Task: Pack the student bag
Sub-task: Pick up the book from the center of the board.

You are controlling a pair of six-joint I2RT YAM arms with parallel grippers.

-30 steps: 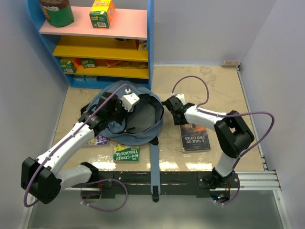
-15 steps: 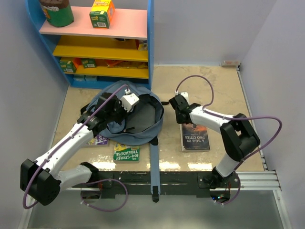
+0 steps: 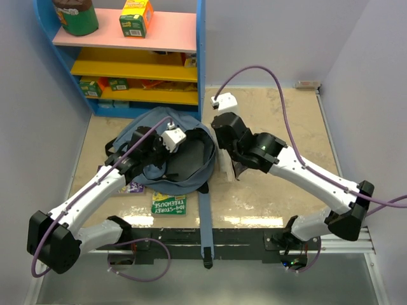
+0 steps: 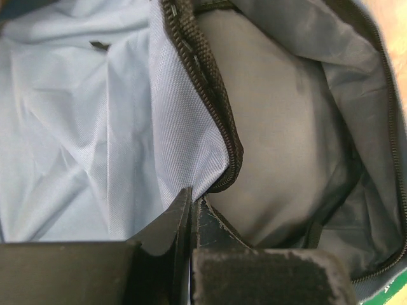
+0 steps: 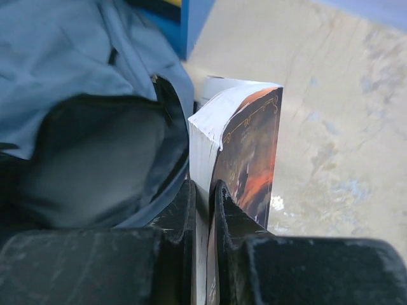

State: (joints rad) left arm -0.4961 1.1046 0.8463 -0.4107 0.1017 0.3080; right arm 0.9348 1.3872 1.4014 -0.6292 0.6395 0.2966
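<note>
The green book point(image 3: 169, 204) lying just near of the bag point(image 3: 145, 121) carries the only legible words: "104-STOREY TREEHOUSE" in white capitals, upside down in the top view. The dark book point(image 5: 251, 159) clamped in the right gripper point(image 5: 205, 190) shows an orange-and-black cover with a thin gold border, but no lettering on it can be made out. Print on the purple book point(image 3: 132, 187), the yellow-green box point(image 3: 136, 17), the jar point(image 3: 76, 16) and the small green boxes point(image 3: 92, 86) on the shelf is too small to read.
</note>
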